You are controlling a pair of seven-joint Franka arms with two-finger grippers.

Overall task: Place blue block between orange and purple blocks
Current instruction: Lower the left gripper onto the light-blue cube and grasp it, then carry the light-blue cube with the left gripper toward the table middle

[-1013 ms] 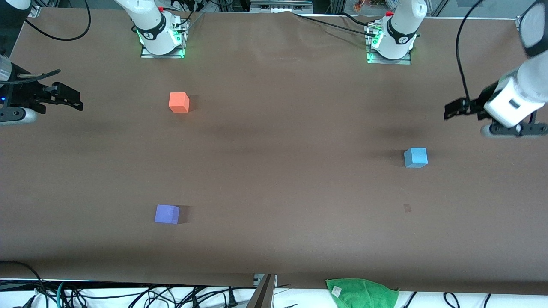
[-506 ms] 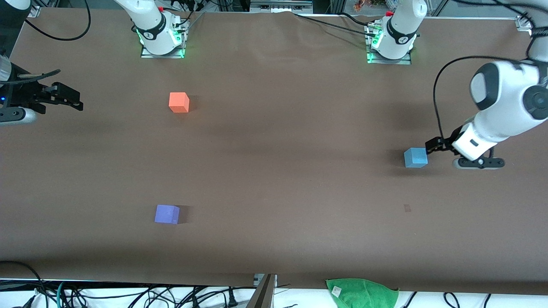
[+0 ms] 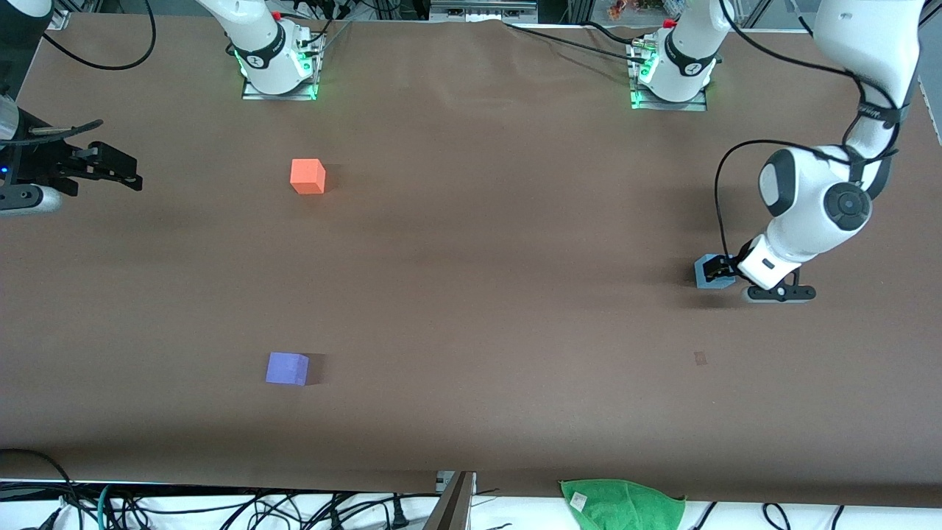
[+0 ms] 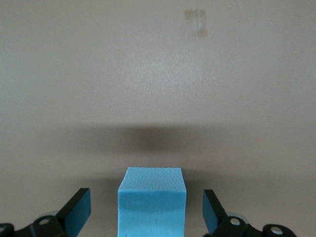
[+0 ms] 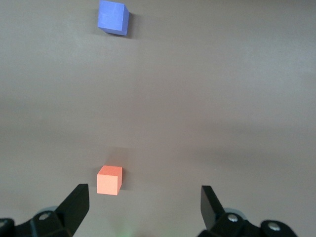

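Note:
The blue block (image 3: 708, 272) sits on the brown table toward the left arm's end. My left gripper (image 3: 718, 271) is down around it, open, one finger on each side with gaps; the left wrist view shows the block (image 4: 151, 200) between the fingers (image 4: 78, 213). The orange block (image 3: 307, 177) lies toward the right arm's end, farther from the front camera; the purple block (image 3: 287, 368) lies nearer to it. My right gripper (image 3: 110, 168) waits open above the table's edge at the right arm's end; its wrist view shows the orange block (image 5: 109, 180) and purple block (image 5: 113, 17).
A green cloth (image 3: 622, 504) lies off the table's front edge. A small pale mark (image 3: 700, 358) is on the table nearer the front camera than the blue block. Cables hang along the front edge.
My left arm has swung in and come down from the table's end, and its open gripper now straddles the blue block. The blocks and my right arm have not moved.

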